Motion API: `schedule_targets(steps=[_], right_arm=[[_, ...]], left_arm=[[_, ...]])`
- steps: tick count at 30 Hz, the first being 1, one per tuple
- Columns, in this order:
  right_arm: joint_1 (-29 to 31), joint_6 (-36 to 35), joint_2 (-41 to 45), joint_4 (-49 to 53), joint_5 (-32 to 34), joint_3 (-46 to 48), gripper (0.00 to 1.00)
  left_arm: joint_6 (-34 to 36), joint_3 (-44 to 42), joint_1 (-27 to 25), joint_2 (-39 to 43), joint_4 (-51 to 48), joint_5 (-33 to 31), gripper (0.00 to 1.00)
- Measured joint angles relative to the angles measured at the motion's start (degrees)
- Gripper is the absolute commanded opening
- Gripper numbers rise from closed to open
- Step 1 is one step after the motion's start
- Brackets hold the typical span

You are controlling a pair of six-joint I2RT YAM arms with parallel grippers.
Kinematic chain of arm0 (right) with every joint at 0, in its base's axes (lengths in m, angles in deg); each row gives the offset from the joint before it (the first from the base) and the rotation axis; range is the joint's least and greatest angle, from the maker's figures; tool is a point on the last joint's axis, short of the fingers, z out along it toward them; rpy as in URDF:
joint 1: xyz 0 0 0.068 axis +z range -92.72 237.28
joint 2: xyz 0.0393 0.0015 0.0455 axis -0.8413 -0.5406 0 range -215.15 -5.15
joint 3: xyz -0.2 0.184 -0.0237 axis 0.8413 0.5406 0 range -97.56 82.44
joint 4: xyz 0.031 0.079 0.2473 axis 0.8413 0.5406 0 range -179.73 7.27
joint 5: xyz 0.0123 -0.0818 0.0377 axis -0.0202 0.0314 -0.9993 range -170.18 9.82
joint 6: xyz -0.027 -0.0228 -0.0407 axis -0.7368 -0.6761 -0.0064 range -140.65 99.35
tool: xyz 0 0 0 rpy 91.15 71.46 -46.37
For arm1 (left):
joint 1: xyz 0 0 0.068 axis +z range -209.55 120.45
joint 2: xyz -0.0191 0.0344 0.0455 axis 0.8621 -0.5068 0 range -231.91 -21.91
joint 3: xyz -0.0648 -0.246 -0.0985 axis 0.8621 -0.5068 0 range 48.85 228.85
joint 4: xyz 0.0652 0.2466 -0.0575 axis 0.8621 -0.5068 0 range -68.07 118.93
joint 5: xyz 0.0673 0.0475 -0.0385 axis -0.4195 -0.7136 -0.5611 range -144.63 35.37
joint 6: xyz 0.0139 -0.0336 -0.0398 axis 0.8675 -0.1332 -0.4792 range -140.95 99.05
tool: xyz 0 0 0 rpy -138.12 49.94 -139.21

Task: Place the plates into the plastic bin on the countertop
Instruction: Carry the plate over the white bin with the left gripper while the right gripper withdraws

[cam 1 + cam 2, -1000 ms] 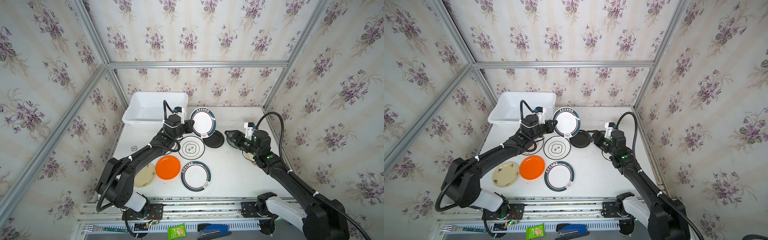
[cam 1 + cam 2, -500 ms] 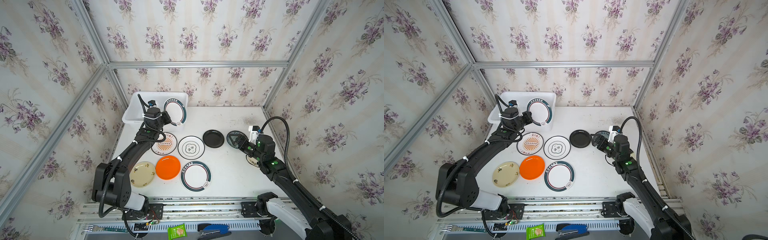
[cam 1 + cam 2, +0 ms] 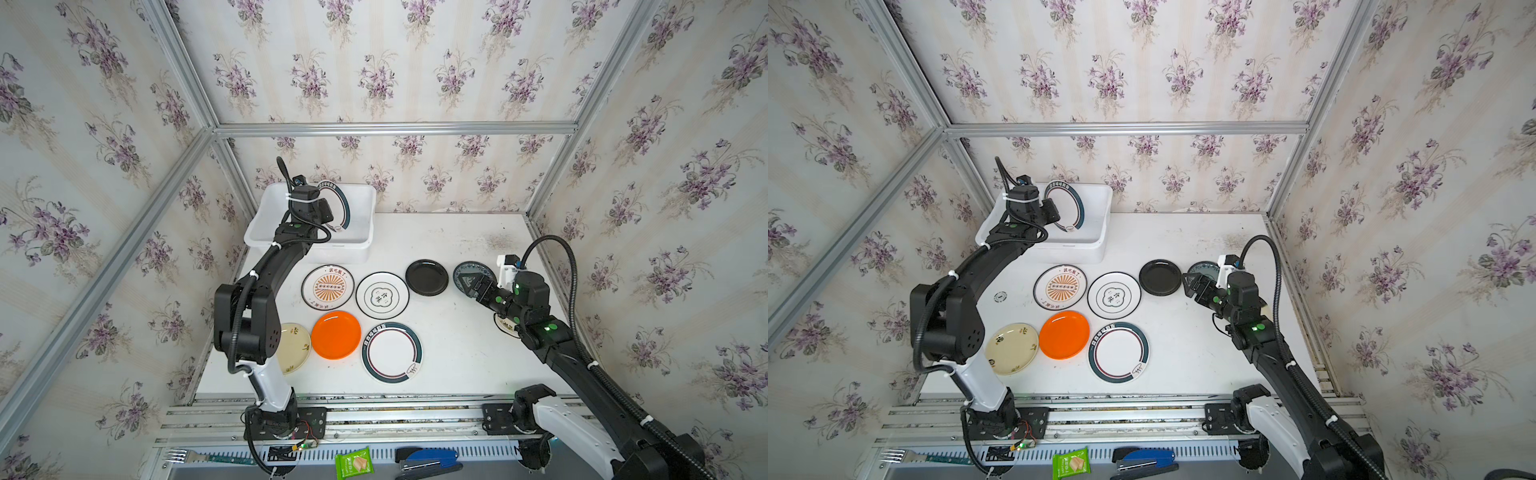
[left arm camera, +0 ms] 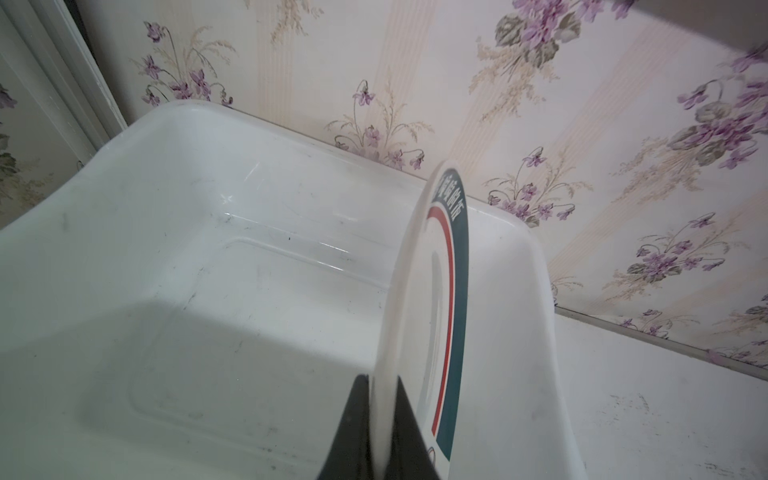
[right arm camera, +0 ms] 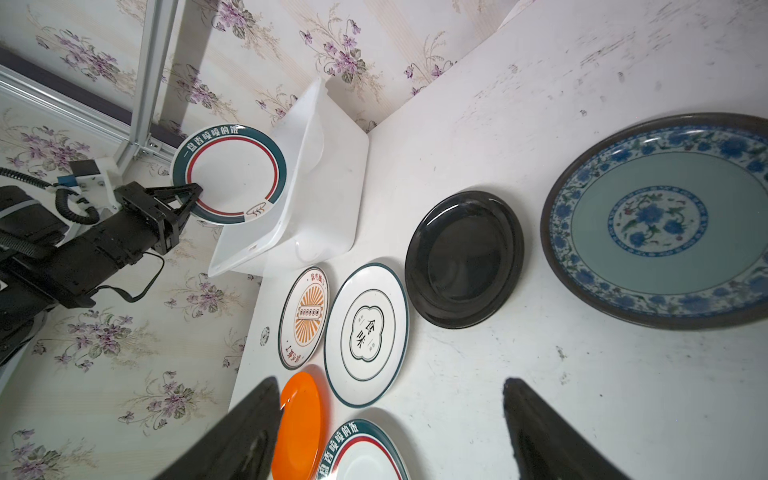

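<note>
Left side first. The teal-banded plate (image 4: 440,291) stands on edge over the right half of the bin (image 3: 347,251), close to its wall, and is pinched only at the rim. If it were let go in this pose, I judge it would drop edge-first. It might then roll, knock the wall, or end up leaning instead of flat, which would cost room for the others. So narrow a hold could also let it twist out early. Whether its lower edge touches the bin floor cannot be told.

In the middle, five more plates lie flat on the worktop (image 3: 457,357), the orange plate (image 3: 336,334) among them. Several nearly touch, so lifting one may nudge its neighbour.

On the right, the danger is a low approach. The blue plate (image 5: 660,220) lies flat with the black plate (image 5: 463,259) just beside it. A finger that meets its rim instead of getting under it would shove it into the black plate or toward the worktop's edge. A half-hidden plate (image 3: 503,328) sits beneath the right arm, which could sweep it.

The left fingers (image 5: 195,191) are clenched on the teal-banded plate's rim, one on each face. The right fingers (image 3: 475,286) are spread wide and hold nothing. They hang near the blue plate and, going by the right wrist view, touch nothing.
</note>
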Motion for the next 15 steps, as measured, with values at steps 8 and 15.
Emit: schedule_targets(steps=[8, 15], right_arm=[[0.0, -3.3, -0.2, 1.2, 0.4, 1.1, 0.86], [-0.1, -5.0, -1.2, 1.4, 0.5, 1.2, 0.86]], left_arm=[[-0.8, 4.6, 1.4, -7.7, -4.5, 3.4, 0.00], [-3.8, 5.4, 3.1, -11.7, -5.6, 7.6, 0.00]])
